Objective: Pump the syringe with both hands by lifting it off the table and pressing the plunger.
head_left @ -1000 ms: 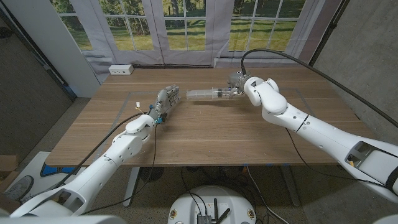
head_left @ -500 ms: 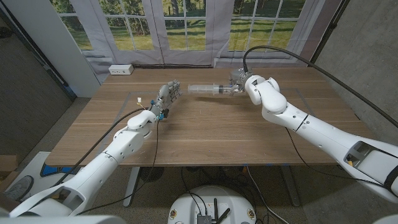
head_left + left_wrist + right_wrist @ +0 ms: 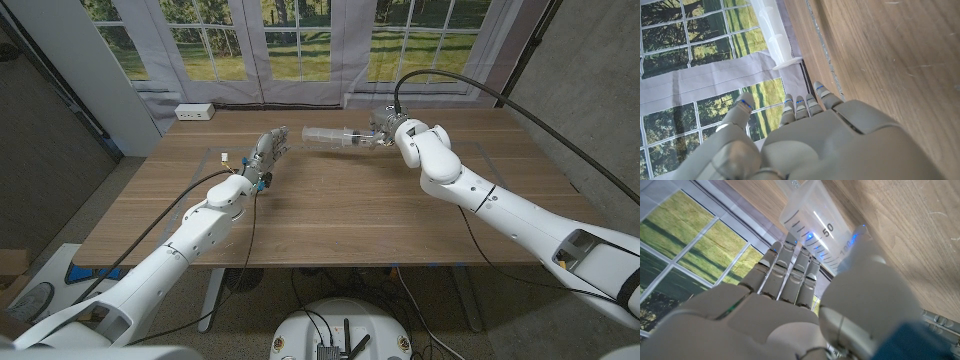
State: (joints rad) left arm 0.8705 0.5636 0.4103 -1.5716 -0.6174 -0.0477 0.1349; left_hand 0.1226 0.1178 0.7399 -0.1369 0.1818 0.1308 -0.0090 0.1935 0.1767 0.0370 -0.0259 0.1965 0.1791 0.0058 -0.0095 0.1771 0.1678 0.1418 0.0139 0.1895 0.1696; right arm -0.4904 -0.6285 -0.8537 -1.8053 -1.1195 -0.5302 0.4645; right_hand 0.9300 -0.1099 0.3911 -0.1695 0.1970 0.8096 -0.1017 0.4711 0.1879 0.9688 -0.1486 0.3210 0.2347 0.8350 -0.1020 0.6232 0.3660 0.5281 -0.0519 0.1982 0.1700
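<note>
Right hand point(image 3: 386, 131) is gripping the syringe point(image 3: 335, 138) by its barrel, fingers point(image 3: 790, 267) wrapped over the printed scale, and is holding it raised above the far part of the table point(image 3: 330, 215), lying level. Left hand point(image 3: 268, 150) is hovering just beside the syringe's free end, its fingers point(image 3: 799, 106) apart and holding nothing. A white power strip point(image 3: 195, 112) is lying at the table's far left corner, well apart from the syringe.

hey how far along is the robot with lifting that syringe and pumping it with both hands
Done: the right hand grips the clear plastic syringe, apparently lifted off the wooden table. In hand: the left hand, open, reaches toward the syringe's free end without touching. Left: grasping with the left and pressing the plunger.
</note>
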